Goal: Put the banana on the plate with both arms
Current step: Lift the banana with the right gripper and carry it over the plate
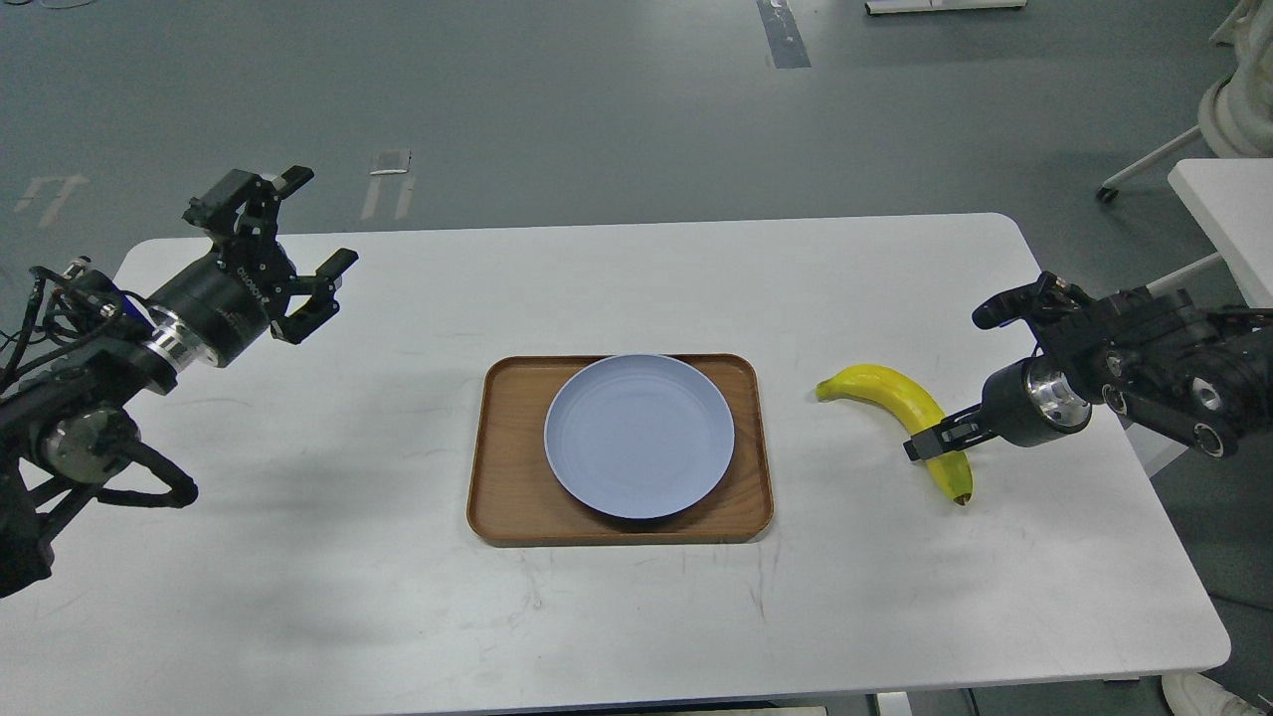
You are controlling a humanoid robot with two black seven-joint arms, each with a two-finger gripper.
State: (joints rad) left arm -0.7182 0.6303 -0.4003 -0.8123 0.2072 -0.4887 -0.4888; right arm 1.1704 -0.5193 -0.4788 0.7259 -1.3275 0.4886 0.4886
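Note:
The yellow banana [898, 397] lies on the white table [636, 288], right of the tray, with its dark tip toward me. The pale blue-lavender plate [638, 436] sits empty in the brown wooden tray [507, 447] at the table's middle. My right gripper [930, 444] comes in from the right and is down at the banana's near half. One dark finger crosses in front of the banana and the other is hidden. My left gripper [316, 224] is open and empty, held above the table's far left corner.
A second white table [1223, 194] stands off the right edge, behind my right arm. A white rounded base and a wheeled leg [1238, 109] stand on the grey floor at the top right. The table's right edge is close to my right arm.

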